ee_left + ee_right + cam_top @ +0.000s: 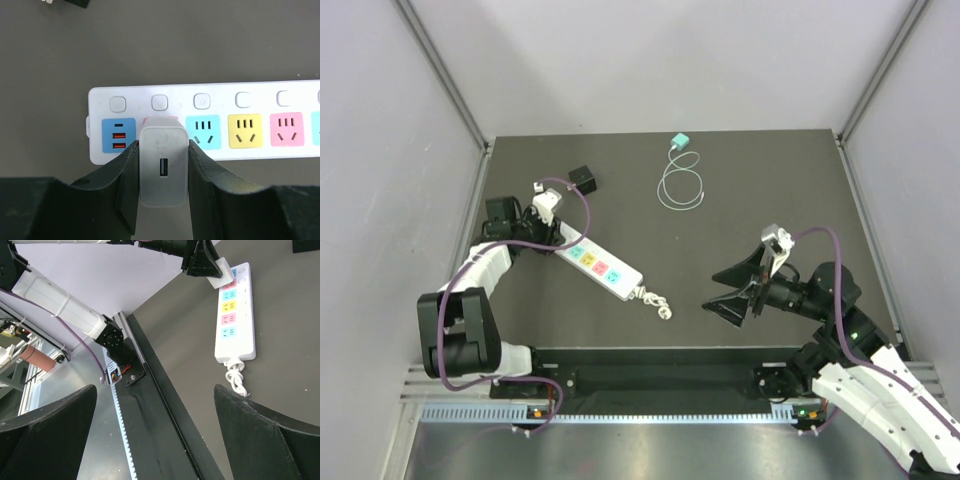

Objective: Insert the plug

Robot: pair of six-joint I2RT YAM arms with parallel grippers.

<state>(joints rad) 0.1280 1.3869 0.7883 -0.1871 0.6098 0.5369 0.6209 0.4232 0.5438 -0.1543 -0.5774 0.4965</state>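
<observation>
While in gripper (162,146), boxy white plug (163,172)

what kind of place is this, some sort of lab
Probably a robot test cell: a black table boxed in by plain grey panels, left arm and right arm bolted at its near edge.

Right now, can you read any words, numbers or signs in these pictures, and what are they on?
Words, brands, numbers: none can be read in any view.
Power sign, faint: on two buttons of the power strip, above the charger and the light-blue socket.
White charger held in the left hand: no print, only a USB slot.
</observation>
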